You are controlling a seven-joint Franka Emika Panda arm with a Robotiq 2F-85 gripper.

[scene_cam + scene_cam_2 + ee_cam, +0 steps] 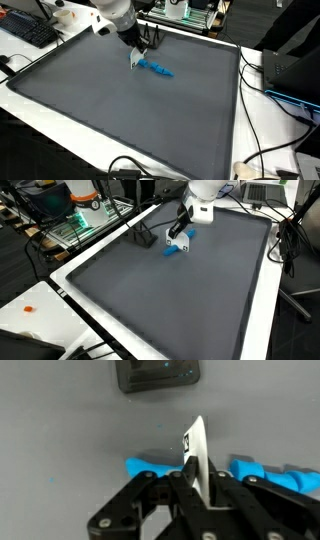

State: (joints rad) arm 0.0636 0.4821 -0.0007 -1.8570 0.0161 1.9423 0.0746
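Note:
My gripper (197, 488) is shut on a thin white card (197, 452) with a small black printed mark, held upright on edge. A roll of blue modelling dough, cut into pieces, lies on the grey mat (60, 420) on both sides of the card. In both exterior views the gripper (137, 56) (180, 232) hangs low over the far part of the mat (120, 110) (170, 300), with the blue dough (158, 69) (178, 248) right beside its fingertips. I cannot tell whether the card touches the blue dough.
A black box-like object (158, 374) sits on the mat beyond the blue dough. A black stand (145, 228) is near the gripper. A keyboard (30, 30), a laptop (295, 80) and cables (262, 150) lie around the mat. A small orange item (30, 308) lies on the white table.

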